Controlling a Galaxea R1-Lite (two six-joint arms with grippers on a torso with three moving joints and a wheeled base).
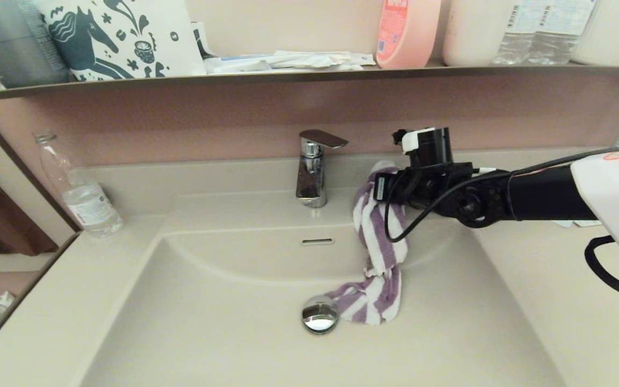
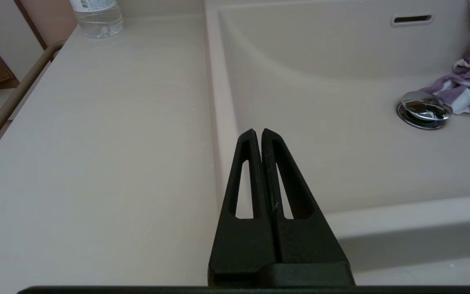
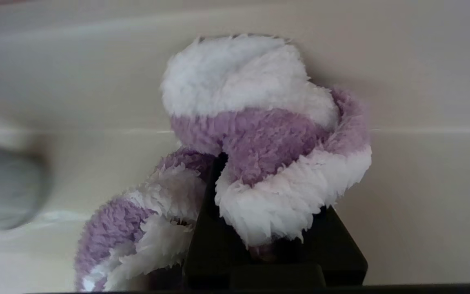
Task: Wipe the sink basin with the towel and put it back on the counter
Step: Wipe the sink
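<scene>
Soft, limp towel (image 1: 379,252) trails into the sink basin (image 1: 207,322); right tool (image 3: 259,192) pinches its far end; left tool (image 2: 261,132) closed, idle.

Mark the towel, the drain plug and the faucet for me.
towel (image 1: 380,252): head view, striped middle of the hanging part.
drain plug (image 1: 319,314): head view, centre of the chrome cap.
faucet (image 1: 310,177): head view, chrome body below the lever.

A home bathroom: a moulded sink basin (image 1: 207,322) with chrome tap (image 1: 312,169), toiletry bottles on the shelf (image 1: 288,77) behind.
</scene>
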